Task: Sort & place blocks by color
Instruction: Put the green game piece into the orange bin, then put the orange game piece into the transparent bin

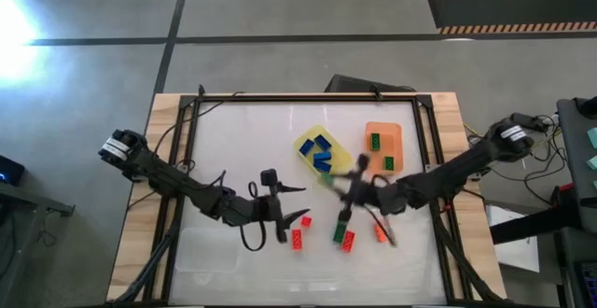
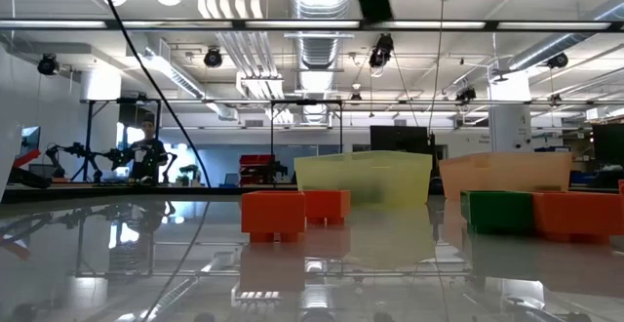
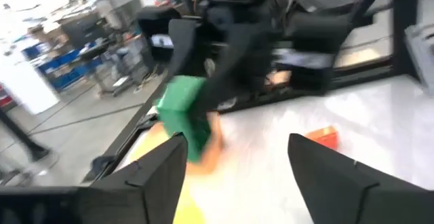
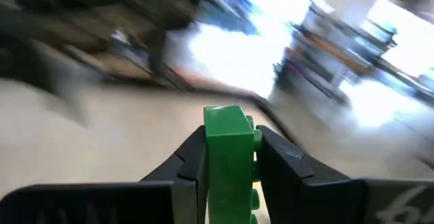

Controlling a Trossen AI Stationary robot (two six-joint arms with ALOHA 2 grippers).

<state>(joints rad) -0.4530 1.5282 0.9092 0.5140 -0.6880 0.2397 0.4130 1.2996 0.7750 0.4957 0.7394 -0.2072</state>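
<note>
Right hand [image 4: 227, 157] pinches a green block [image 4: 229, 157] upright between its fingers, held above the middle of the surface [image 1: 233, 131] just short of the yellow tray [image 1: 306, 141]; the grip appears to cover most of the block, but a quick swing toward the orange tray [image 1: 396, 131], where two green blocks already lie, could twist it loose or drop it among the blue blocks. Left hand [image 1: 291, 203], fingers spread and empty, sits close by near the front-middle red blocks [image 1: 299, 232]; crossing paths risks a knock.
</note>
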